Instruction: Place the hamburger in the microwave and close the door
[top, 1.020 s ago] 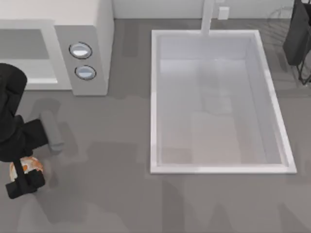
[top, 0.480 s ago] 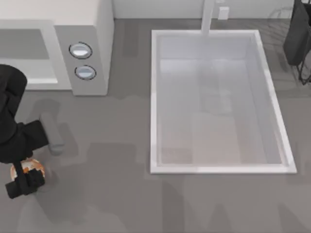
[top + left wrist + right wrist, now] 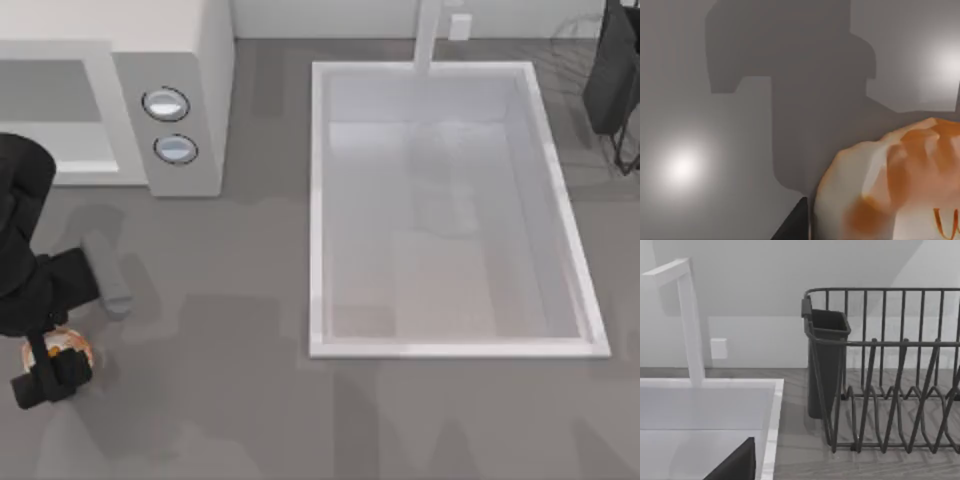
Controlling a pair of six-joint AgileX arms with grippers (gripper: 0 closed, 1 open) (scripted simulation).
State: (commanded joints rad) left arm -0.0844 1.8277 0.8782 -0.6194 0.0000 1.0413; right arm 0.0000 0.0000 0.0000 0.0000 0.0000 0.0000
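Observation:
The hamburger (image 3: 72,345), a pale lump with orange-brown patches, lies near the table's front left edge. My left gripper (image 3: 55,352) reaches down over it and is shut on it. In the left wrist view the hamburger (image 3: 890,190) looms close, with one dark fingertip (image 3: 792,222) against its side. The off-white microwave (image 3: 190,60) stands at the back left, its two knobs (image 3: 166,103) facing the front. Its cavity (image 3: 50,110) looks open. The door is hidden behind my left arm or out of view. My right gripper (image 3: 610,70) is parked at the front right, open.
A white sink basin (image 3: 316,200) with a tall faucet (image 3: 430,35) takes up the middle and right. A dark wire dish rack (image 3: 890,380) with a cutlery cup (image 3: 825,360) stands at the back right. A short grey bar (image 3: 108,272) is part of my left arm.
My left arm has sunk slightly over the hamburger and covers a little more of it. The right arm has not moved.

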